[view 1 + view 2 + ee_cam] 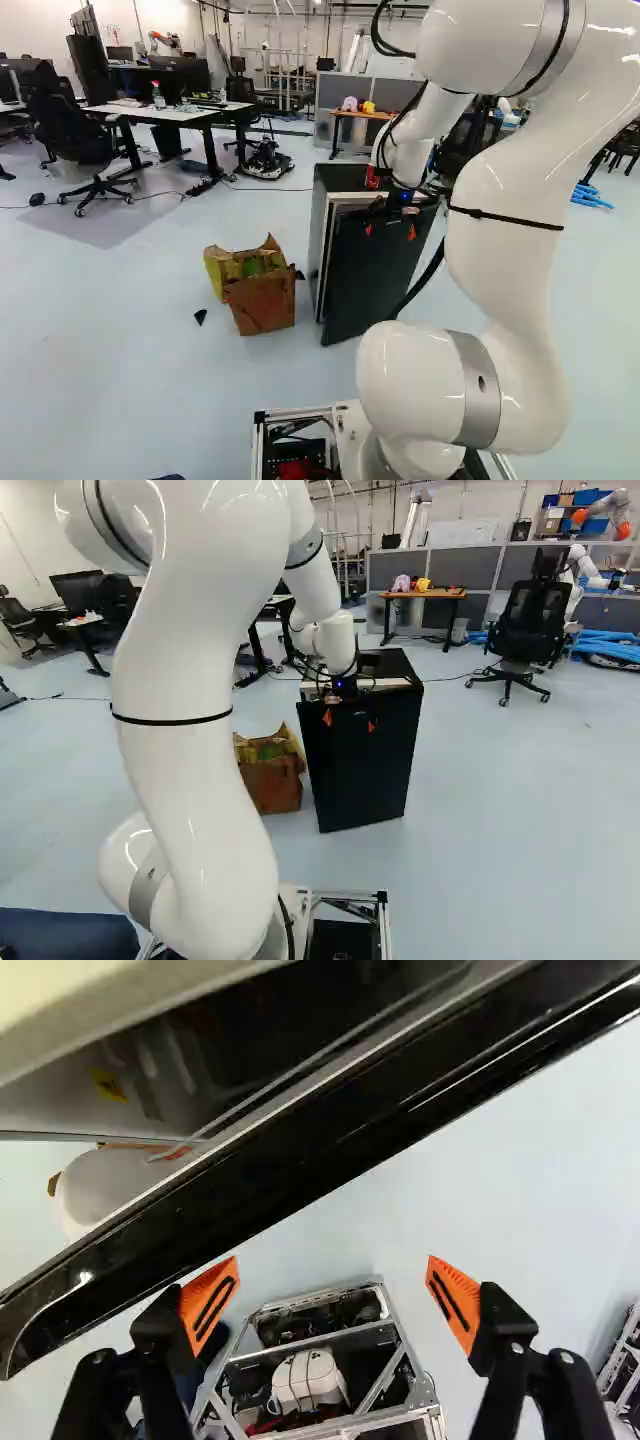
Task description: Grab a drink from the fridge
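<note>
In the left base view, the arm [500,200] rises on the right and reaches far, down to the fridge [375,265], which stands near the middle of the scene. The claw [390,231] hangs by the upper part of the fridge's dark front, on the near side, its two orange tips apart. Along the fridge's left side, a pale strip parts the dark door from the body. A worn cardboard box [263,305] sits on the floor just left of the fridge. Farther off to the left are a white-topped desk [165,112] and a black office chair [85,140].

In the right base view, the claw is at the upper left of the fridge's front, one orange tip left of the other. The box is left of the fridge, partly behind the arm. Far to the right stand an office chair [525,625] and another robot [580,580].

In the wrist view, the claw [330,1292] is open wide, nothing clamped between its fingers. The black door edge [300,1150] runs slantwise ahead of them, close to one finger; I can't tell if they touch. Past that edge is a gap towards the fridge body. Where the drink lies I can't tell. Farther down, the wheeled base's metal frame [388,1305] shows between the fingers.
</note>
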Robot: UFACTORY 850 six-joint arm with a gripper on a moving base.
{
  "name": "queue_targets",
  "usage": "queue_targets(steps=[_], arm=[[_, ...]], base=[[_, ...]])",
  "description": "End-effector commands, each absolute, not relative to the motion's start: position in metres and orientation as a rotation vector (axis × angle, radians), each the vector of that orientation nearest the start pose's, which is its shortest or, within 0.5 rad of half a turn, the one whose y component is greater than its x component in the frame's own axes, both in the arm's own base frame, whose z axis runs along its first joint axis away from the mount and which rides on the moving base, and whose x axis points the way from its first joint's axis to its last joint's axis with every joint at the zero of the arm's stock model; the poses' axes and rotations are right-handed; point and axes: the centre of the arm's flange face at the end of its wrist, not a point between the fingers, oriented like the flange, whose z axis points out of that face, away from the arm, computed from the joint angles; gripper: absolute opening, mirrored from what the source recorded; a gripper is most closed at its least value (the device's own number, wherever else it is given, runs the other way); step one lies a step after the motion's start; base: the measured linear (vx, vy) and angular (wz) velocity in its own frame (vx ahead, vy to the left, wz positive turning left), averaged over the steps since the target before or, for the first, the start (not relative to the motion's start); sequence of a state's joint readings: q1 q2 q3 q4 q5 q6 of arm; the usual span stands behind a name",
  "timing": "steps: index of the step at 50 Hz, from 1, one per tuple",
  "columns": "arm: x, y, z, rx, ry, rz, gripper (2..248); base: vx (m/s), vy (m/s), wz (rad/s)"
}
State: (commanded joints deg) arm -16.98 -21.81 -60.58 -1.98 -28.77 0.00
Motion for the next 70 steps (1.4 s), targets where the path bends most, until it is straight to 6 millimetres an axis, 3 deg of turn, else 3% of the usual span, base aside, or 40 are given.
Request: queue_targets(steps=[33,70], arm=[[0.556,-0.142,0.401,-3.153,0.327,-0.448,247],[0.560,-0.143,0.402,-3.146,0.324,-0.530,247]], base=[[0.000,0.000,0.000],[0.000,0.000,0.000]])
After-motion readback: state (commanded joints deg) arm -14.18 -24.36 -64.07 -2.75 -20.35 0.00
